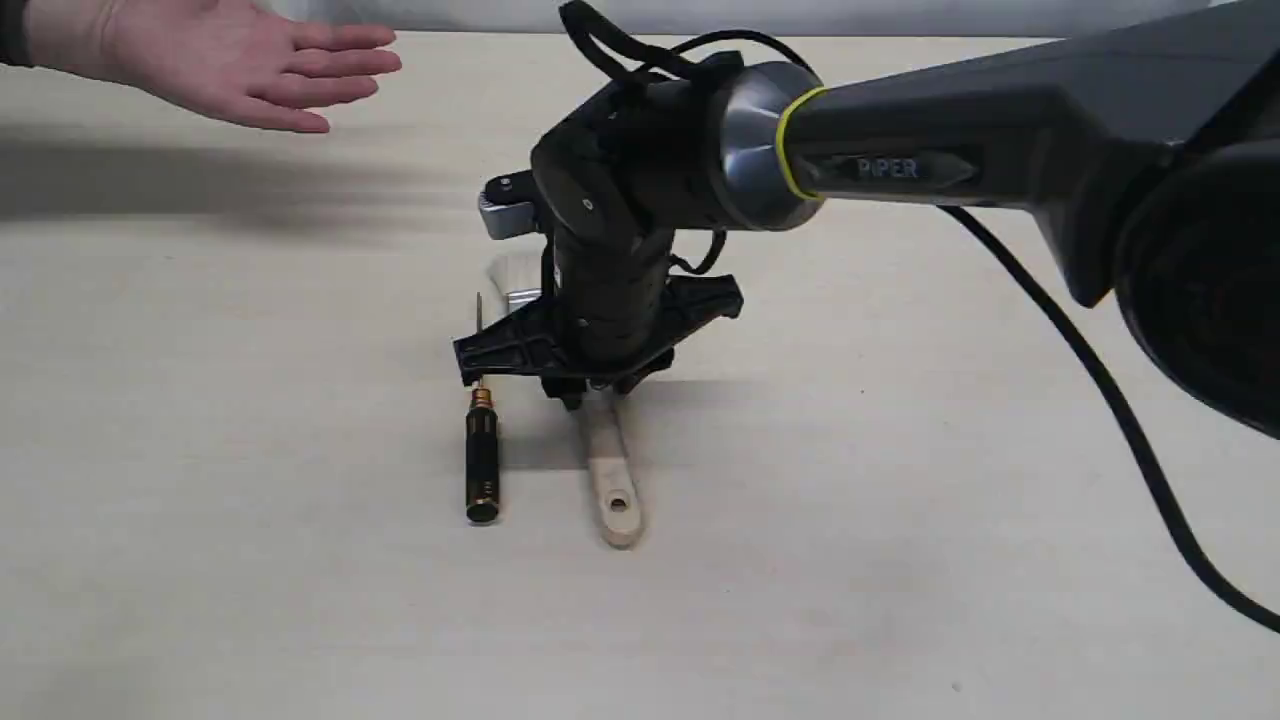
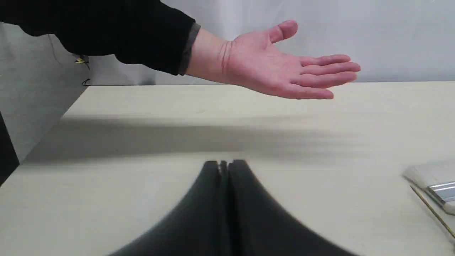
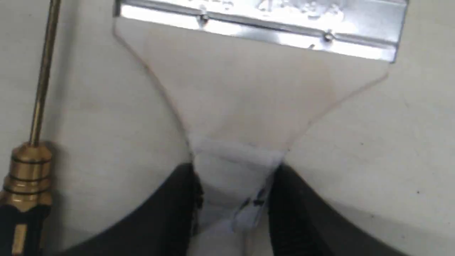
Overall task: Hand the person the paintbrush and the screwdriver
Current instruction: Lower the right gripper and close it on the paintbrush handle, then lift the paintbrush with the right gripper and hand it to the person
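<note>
The paintbrush (image 1: 612, 470) lies flat on the table, wooden handle toward the near edge, bristles showing just left of my right gripper. My right gripper (image 1: 590, 390) points straight down on the handle's neck. In the right wrist view its fingers (image 3: 185, 199) press both sides of the paintbrush (image 3: 249, 89), just below the silver ferrule. The screwdriver (image 1: 482, 460) lies parallel just left of the brush, untouched; its gold collar (image 3: 28, 167) shows beside the gripper. The person's open hand (image 1: 250, 70) hovers palm up at the far left. My left gripper (image 2: 224, 165) is shut and empty, raised well above the table, facing the hand (image 2: 284, 67).
The pale table (image 1: 900, 550) has bare surface around the two tools. A black cable (image 1: 1100, 400) trails from the right arm across the right side. The brush's bristles (image 2: 433, 177) and the screwdriver's shaft (image 2: 432, 211) show at the edge of the left wrist view.
</note>
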You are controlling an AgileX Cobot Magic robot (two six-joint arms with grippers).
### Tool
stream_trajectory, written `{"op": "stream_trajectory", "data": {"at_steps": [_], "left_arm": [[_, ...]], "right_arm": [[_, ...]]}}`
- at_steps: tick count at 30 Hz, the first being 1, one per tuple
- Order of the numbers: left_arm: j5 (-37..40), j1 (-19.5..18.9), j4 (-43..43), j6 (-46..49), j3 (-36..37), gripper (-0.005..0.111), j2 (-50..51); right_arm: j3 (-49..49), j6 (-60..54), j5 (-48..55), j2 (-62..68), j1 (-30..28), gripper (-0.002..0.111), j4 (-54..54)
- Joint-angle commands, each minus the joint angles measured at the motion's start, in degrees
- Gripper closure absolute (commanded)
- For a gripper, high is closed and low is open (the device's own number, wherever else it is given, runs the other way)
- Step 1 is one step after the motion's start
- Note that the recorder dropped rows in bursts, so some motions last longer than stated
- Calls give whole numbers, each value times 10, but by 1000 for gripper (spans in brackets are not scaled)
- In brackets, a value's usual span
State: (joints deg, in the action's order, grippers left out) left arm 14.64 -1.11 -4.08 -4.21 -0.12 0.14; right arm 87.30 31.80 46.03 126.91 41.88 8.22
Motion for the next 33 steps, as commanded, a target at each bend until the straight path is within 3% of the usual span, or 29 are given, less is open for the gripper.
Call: {"op": "stream_trajectory", "data": {"at_steps": [1, 12, 18, 26, 33], "left_arm": [[-4, 5, 1, -1, 1, 107, -1], [-4, 5, 1, -1, 1, 107, -1], [-3, 5, 2, -1, 1, 107, -1], [-3, 5, 2, -1, 1, 107, -1], [-3, 5, 2, -1, 1, 107, -1]], "right_arm": [[-13, -18, 22, -18, 2, 104, 9], [-13, -53, 43, -227, 2, 104, -24], [-13, -138, -81, -310, 2, 104, -119], [-13, -276, -299, -280, 53, 104, -170], [80, -287, -305, -158, 56, 104, -176]]}}
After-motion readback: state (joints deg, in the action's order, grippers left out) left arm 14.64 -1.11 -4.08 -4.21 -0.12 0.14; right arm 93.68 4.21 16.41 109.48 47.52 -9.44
